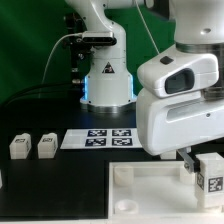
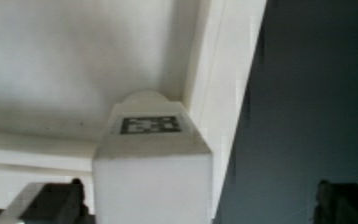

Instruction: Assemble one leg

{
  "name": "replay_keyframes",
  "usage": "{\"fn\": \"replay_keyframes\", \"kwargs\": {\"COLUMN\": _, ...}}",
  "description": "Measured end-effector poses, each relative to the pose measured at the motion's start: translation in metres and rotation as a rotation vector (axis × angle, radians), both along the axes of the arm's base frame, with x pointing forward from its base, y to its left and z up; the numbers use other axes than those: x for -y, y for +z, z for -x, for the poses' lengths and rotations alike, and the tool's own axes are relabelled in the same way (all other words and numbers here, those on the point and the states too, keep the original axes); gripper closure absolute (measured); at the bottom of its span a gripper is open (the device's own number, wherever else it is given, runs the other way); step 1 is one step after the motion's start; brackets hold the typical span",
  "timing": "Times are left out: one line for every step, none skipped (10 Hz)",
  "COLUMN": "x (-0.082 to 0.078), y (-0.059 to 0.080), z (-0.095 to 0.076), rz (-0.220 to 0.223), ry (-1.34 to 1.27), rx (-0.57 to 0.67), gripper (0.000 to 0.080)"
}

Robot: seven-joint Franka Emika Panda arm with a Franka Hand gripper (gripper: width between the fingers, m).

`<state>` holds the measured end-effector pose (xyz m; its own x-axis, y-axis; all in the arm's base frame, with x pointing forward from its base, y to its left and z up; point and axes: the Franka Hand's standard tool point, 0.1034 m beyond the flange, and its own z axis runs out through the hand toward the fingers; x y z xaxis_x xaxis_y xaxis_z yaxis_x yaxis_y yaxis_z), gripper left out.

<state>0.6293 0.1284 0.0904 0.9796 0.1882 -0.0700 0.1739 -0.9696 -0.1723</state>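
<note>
Exterior view. Nearest: the big white plate (image 1: 158, 198), flat on the dark counter (image 1: 60, 195), two round sockets showing at its end on the exterior view's left. At the plate's other end, on the exterior view's right, the leg (image 1: 211, 178) stands upright with a tag face toward me. The arm's bulky white wrist hangs right above it. The end effector (image 1: 198, 162) is mostly hidden there; only one dark finger shows beside the leg. From here I cannot tell if the leg sits in a socket or just against the rim.

Farther back on the exterior view's left, two spare legs (image 1: 20, 147) (image 1: 47, 147) sit side by side, well apart from the plate. The marker board (image 1: 100, 137) lies between them and the robot's base (image 1: 105, 85).

Wrist view. The leg (image 2: 153, 160) fills the middle, its tag toward the lens, its far end meeting the plate's edge (image 2: 69, 60). Dark counter lies along the other side. Two dark fingertips (image 2: 60, 200) (image 2: 345, 195) flank the leg. One is just beside it and the other well apart, so the jaws stand wide and are not clamping it (as far as this angle lets me judge).

Progress, my reading: the leg has been brought to a plate corner, so fetching and carrying look done. Seating is unconfirmed, because the joint itself is hidden. What is likely left is turning the leg home in its socket, or checking that it holds.
</note>
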Motion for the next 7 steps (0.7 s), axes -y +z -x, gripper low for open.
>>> {"fn": "replay_keyframes", "kwargs": {"x": 0.0005, "y": -0.0006, "z": 0.0001, "rz": 0.0, "ry": -0.001, "rx": -0.001, "gripper": 0.0268}}
{"fn": "replay_keyframes", "kwargs": {"x": 0.0006, "y": -0.0007, "z": 0.0002, "rz": 0.0, "ry": -0.001, "rx": -0.001, "gripper": 0.0422}}
{"fn": "replay_keyframes", "kwargs": {"x": 0.0014, "y": -0.0006, "z": -0.0002, "rz": 0.001, "ry": -0.002, "rx": 0.0, "gripper": 0.0422}}
{"fn": "replay_keyframes", "kwargs": {"x": 0.002, "y": -0.0007, "z": -0.0003, "rz": 0.001, "ry": -0.003, "rx": 0.0, "gripper": 0.0494}}
{"fn": "replay_keyframes", "kwargs": {"x": 0.0024, "y": -0.0007, "z": -0.0004, "rz": 0.002, "ry": -0.01, "rx": -0.001, "gripper": 0.0494}}
{"fn": "replay_keyframes", "kwargs": {"x": 0.0027, "y": -0.0007, "z": -0.0005, "rz": 0.004, "ry": -0.028, "rx": -0.004, "gripper": 0.0494}}
{"fn": "replay_keyframes", "kwargs": {"x": 0.0039, "y": -0.001, "z": -0.0014, "rz": 0.0, "ry": -0.043, "rx": -0.001, "gripper": 0.0494}}
